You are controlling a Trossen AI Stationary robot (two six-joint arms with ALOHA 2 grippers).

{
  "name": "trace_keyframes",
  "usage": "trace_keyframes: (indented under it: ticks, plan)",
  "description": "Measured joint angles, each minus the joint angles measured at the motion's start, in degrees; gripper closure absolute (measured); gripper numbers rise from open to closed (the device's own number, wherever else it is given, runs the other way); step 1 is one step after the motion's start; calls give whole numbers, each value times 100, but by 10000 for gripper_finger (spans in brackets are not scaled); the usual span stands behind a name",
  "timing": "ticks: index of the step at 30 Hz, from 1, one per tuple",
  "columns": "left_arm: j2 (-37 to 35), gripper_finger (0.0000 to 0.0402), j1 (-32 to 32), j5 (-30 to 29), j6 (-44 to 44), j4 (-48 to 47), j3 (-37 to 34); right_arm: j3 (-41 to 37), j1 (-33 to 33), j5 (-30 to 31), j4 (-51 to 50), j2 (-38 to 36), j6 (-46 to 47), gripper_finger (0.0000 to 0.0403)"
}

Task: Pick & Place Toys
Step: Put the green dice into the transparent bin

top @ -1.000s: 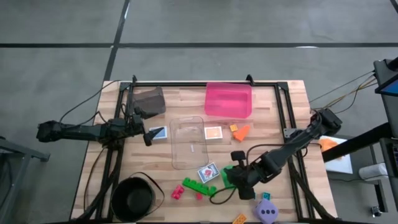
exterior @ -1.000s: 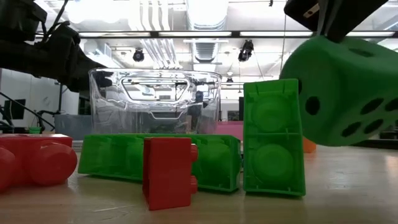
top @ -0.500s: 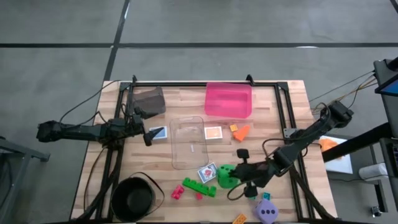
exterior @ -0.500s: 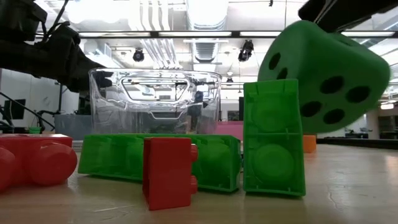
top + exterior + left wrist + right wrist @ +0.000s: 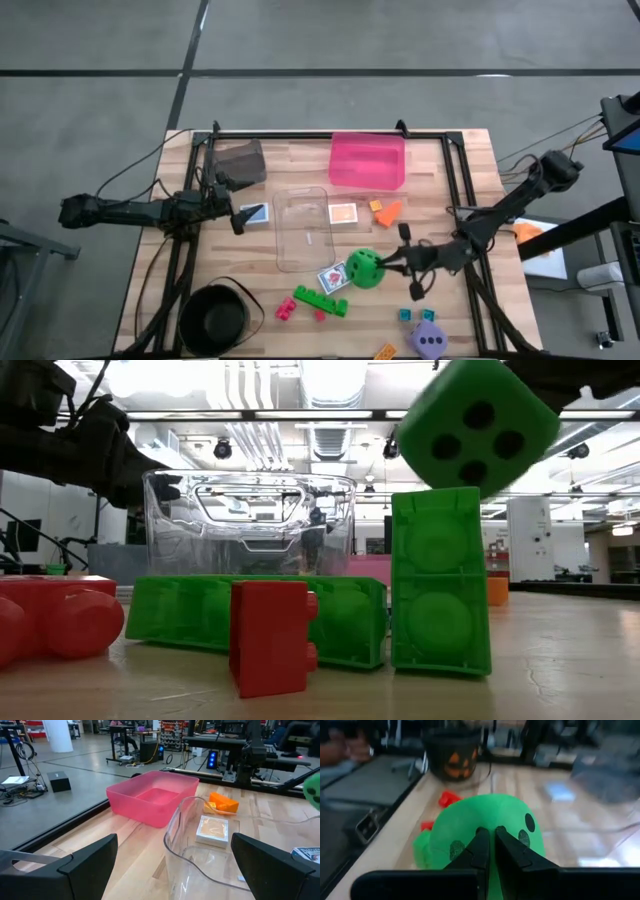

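A green die with black dots (image 5: 364,270) hangs above the table's near middle, held by my right gripper (image 5: 384,265), which comes at it from the right. In the low view the die (image 5: 478,422) floats over an upright green brick (image 5: 440,582). The die (image 5: 485,827) fills the lower middle of the right wrist view. Picture cards (image 5: 334,277) (image 5: 343,213), a long green brick (image 5: 320,301), a pink brick (image 5: 287,309) and a purple die (image 5: 430,341) lie on the wood. My left gripper (image 5: 236,215) waits open at the left, beside the clear bin (image 5: 302,228). My right gripper pinches the green die at the face turned toward the table's right (image 5: 470,831), between the tips of its two nearly closed fingers (image 5: 481,846). The fingers come almost level from the right, tipped slightly down. The die hangs clear of the table and the bricks.
A pink bin (image 5: 368,160) stands at the far middle, a grey bin (image 5: 241,162) at the far left, a black bowl (image 5: 214,319) at the near left. Orange pieces (image 5: 384,210) lie right of the clear bin. Small teal (image 5: 405,314) and orange (image 5: 385,351) bricks sit near the front.
My right gripper has tipped up from pointing steeply down to nearly level, its wrist drawing back toward the table's right edge. It has stayed shut on the green die. The die has risen higher above the bricks and turned, showing another face.
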Motion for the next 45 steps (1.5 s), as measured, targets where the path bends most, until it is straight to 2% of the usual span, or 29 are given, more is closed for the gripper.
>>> trace_keyframes:
  ticks: [5, 10, 15, 21, 25, 33, 39, 45]
  plan:
    - [0, 9, 4, 0, 0, 0, 0, -440, -238, 50, 994, -348, -775, 385]
    - [0, 9, 4, 0, 0, 1, 0, -552, -740, -47, 1586, -472, -1385, 385]
    - [0, 9, 4, 0, 0, 2, 0, -552, -1623, -989, 2026, -244, -1509, 385]
    - [0, 9, 2, 0, 0, 2, 0, -507, -2654, -2206, 2818, 394, -1451, 385]
    - [0, 9, 2, 0, 0, 2, 0, -126, -3148, -2875, 2838, 1008, -1256, 385]
    - [0, 9, 2, 0, 0, 0, 0, 1073, -3499, -3783, 2765, 2487, -1244, 385]
    - [0, 9, 2, 0, 0, 0, 0, 1907, -3573, -4113, 2569, 3259, -1246, 385]
    - [0, 9, 0, 0, 0, -28, 0, 2338, -3592, -4179, 2282, 3542, -1242, 385]
